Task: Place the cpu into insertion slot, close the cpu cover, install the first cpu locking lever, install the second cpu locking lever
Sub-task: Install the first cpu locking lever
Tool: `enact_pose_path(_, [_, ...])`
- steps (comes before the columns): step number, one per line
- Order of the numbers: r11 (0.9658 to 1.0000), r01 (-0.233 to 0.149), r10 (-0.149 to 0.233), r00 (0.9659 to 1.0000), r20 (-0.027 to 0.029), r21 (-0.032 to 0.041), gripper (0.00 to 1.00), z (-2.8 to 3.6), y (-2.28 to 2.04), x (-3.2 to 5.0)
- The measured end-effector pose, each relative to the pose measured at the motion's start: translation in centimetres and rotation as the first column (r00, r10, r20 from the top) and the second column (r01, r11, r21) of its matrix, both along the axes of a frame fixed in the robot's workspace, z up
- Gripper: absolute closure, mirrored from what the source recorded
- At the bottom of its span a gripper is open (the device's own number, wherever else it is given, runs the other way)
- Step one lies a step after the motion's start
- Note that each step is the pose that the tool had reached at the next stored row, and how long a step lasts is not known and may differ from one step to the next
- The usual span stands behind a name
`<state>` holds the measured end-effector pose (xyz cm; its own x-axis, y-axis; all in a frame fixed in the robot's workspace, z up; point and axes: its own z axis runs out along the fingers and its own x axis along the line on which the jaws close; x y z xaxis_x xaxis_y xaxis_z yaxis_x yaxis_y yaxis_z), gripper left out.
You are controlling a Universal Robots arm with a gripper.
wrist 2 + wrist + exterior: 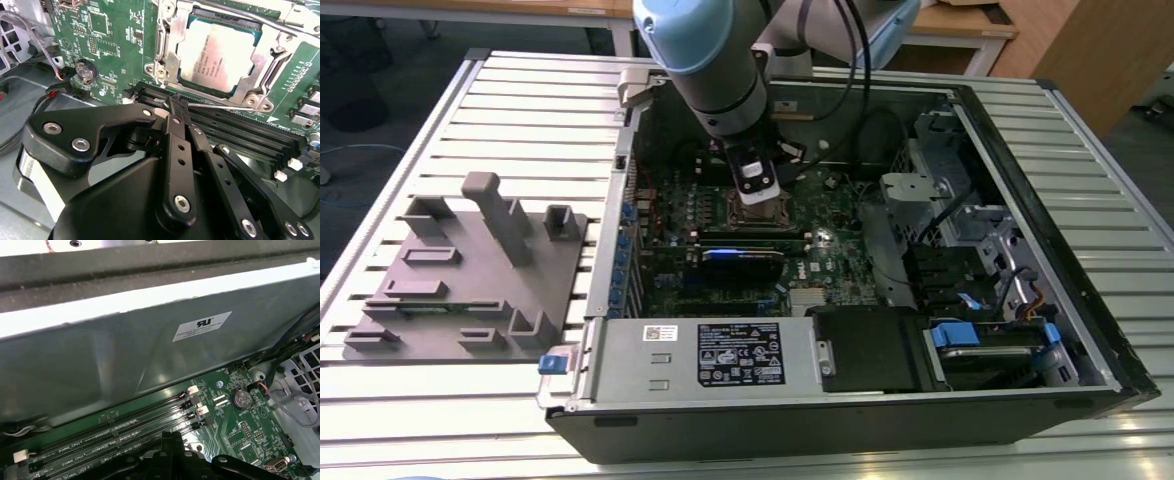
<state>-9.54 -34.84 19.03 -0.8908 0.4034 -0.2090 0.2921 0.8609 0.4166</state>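
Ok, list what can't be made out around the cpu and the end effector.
- Second wrist view: the cpu cover's far side, beyond the cpu, is cut off by the picture's edge.
- Second wrist view: whether the end effector grips the thin lever; its own tips cover the contact.
- Exterior view: the end effector hides part of the cpu and cpu cover.

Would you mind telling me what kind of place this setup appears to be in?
Probably a robotics lab or workshop: a slatted aluminium bench carries an open black computer tower, a grey-and-blue robot arm reaches into it, and wooden desks stand behind.
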Motion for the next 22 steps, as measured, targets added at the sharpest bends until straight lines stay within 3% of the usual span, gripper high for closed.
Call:
enact_pose_path(14, [1.0000, 0.002, -0.002, 1.0000, 0.0000, 0.0012, 0.90, 0.28, 0.04, -1.27])
enact_pose_path(22, [1.0000, 0.003, -0.003, 1.0000, 0.0000, 0.0013, 0.90, 0.28, 0.44, -1.37])
